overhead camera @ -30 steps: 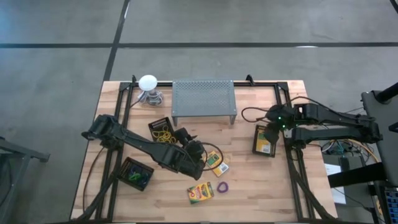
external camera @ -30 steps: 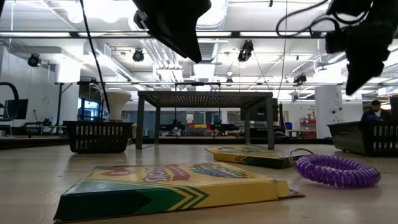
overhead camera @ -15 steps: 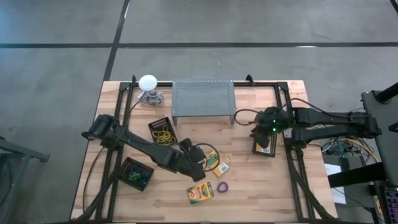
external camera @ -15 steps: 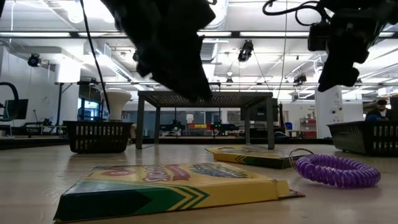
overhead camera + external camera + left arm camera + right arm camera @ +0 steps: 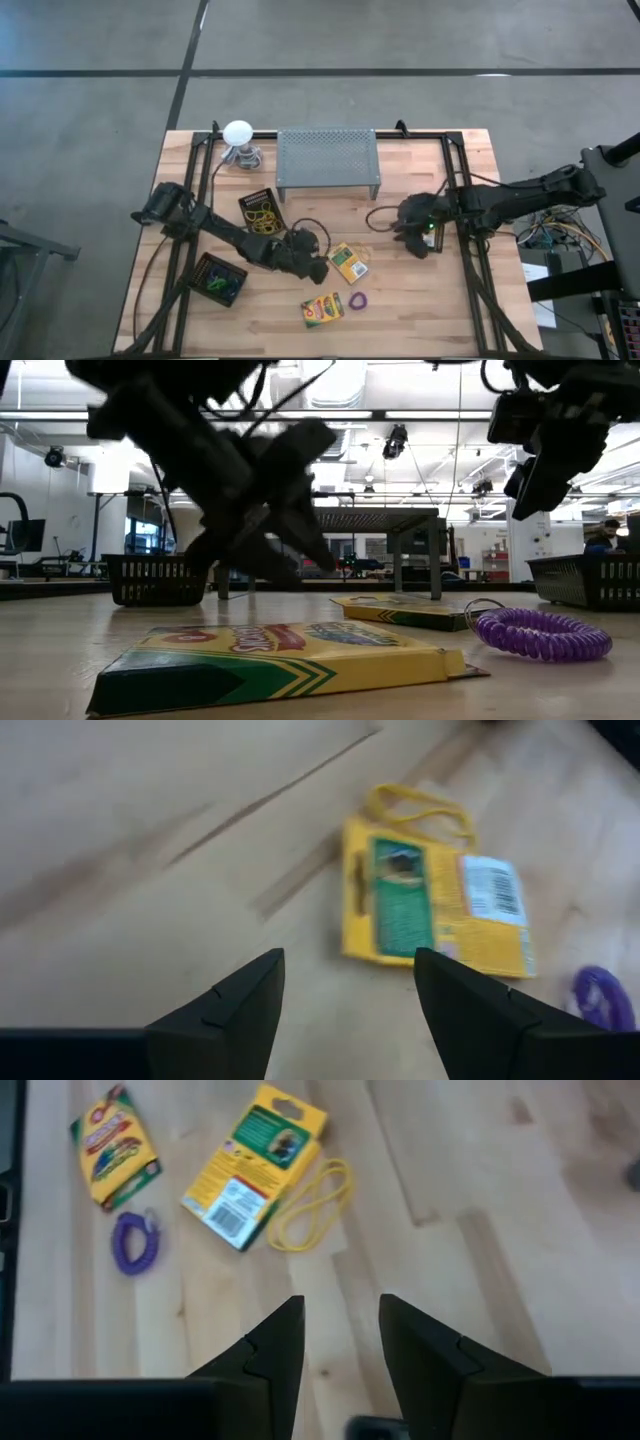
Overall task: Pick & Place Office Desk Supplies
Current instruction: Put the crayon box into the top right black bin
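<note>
A yellow-and-green crayon box (image 5: pixel 348 262) lies flat on the table, its back up (image 5: pixel 432 916), with a yellow rubber band (image 5: pixel 310 1204) at its edge. My left gripper (image 5: pixel 320 264) hangs open just left of this box (image 5: pixel 350 960), low over the wood, touching nothing. A second crayon box (image 5: pixel 322 310) and a purple loop (image 5: pixel 357 300) lie nearer the front edge. My right gripper (image 5: pixel 404 224) is open (image 5: pixel 340 1302) above the table right of centre, with nothing between its fingers.
A black basket with yellow rubber bands (image 5: pixel 261 210) and another with green loops (image 5: pixel 218 278) stand on the left. The grey perforated stand (image 5: pixel 328 160) and a white ball-topped object (image 5: pixel 238 133) are at the back. The crayon box with the rubber band lies between the two grippers.
My left gripper has dropped toward the table beside the crayon box, rolling and tipping as it went. My right gripper has swung from the right side toward the table's middle and near edge, sinking a little. Nothing on the table has moved.
</note>
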Controlling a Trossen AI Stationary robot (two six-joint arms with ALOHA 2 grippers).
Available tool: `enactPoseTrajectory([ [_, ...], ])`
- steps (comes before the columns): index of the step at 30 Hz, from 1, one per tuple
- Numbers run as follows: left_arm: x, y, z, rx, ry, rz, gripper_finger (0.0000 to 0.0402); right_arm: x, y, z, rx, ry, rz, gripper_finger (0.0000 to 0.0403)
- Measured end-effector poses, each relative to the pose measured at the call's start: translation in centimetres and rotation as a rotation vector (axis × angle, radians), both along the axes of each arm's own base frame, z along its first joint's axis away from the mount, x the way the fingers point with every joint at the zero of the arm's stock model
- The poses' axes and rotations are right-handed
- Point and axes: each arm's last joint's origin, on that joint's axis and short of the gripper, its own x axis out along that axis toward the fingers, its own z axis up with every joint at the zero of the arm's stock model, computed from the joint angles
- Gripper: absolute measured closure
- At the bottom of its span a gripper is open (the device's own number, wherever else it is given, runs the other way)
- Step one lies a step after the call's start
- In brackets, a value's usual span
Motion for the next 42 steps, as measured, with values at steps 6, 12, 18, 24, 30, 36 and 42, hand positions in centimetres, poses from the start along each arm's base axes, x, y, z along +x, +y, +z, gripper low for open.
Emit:
enactPoseTrajectory([
  [6,-0.4,1.1,-0.9,-0.135,-0.047,0.099,0.0172,0.7,0.8,-0.1,-0.008,-0.032,0.055,0.0286],
  [12,0.5,1.7,-0.8,-0.199,-0.091,0.090,0.0172,0.8,0.9,-0.2,-0.028,-0.035,0.076,0.0292],
  [18,1.7,1.7,-1.8,-0.223,-0.067,0.074,0.0172,0.8,0.9,-0.2,-0.038,-0.041,0.088,0.0292],
  [24,2.8,1.5,-1.9,-0.197,-0.070,0.041,0.0172,0.8,0.9,-0.2,-0.041,-0.042,0.091,0.0298],
  [30,3.2,1.3,-2.0,-0.149,-0.048,-0.054,0.0192,0.8,0.9,-0.2,-0.041,-0.040,0.091,0.0296],
  [36,3.1,1.4,-2.1,-0.102,-0.030,-0.095,0.0299,0.8,0.9,-0.3,-0.040,-0.038,0.090,0.0301],
  [42,3.1,1.5,-2.0,-0.069,-0.030,-0.126,0.0390,0.8,0.9,-0.3,-0.039,-0.034,0.088,0.0298],
])
